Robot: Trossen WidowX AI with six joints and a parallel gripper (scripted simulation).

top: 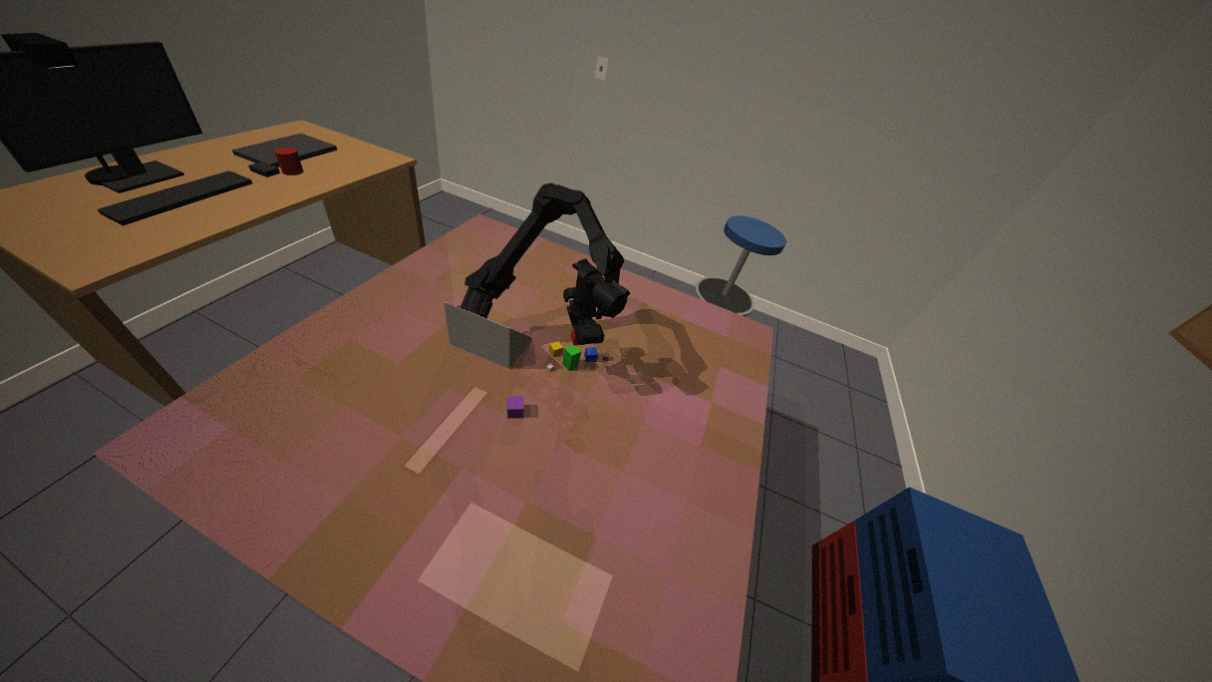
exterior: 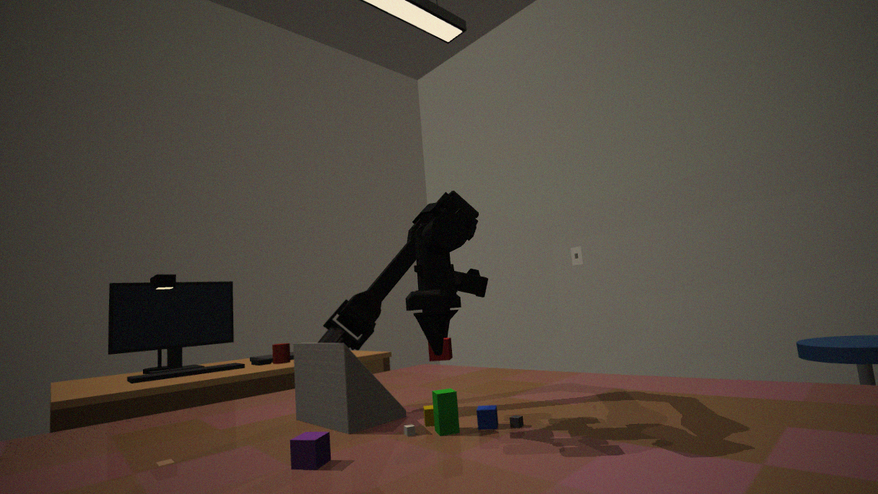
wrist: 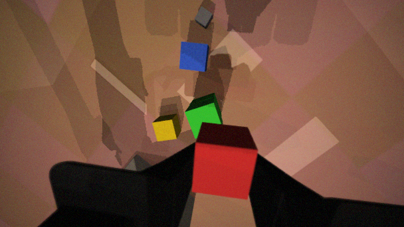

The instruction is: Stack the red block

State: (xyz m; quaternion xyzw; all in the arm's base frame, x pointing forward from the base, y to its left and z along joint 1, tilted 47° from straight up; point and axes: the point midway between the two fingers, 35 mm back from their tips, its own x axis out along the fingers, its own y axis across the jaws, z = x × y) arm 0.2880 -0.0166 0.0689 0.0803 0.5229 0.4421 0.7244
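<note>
My gripper (exterior: pixel 439 349) (wrist: pixel 222 151) is shut on the red block (exterior: pixel 446 349) (wrist: pixel 223 170). It holds the block in the air, above the height of the green tower's top in the exterior view. In the top view only a small part of the red block (top: pixel 573 336) shows beside the fingers. The green tower (top: pixel 571 358) (exterior: pixel 446 412) (wrist: pixel 204 116) stands upright on the mat. In the wrist view the red block covers the tower's near corner. A gap shows between block and tower in the exterior view.
A yellow block (top: pixel 555 348) (exterior: pixel 428 415) (wrist: pixel 165 129) and a blue block (top: pixel 591 354) (exterior: pixel 487 417) (wrist: pixel 193 56) stand close to the tower. A small grey cube (exterior: pixel 516 421) (wrist: pixel 203 17), a small white cube (exterior: pixel 409 430), a purple block (top: pixel 515 407) (exterior: pixel 310 450) and a grey wedge (top: pixel 478 335) (exterior: pixel 325 386) are also there.
</note>
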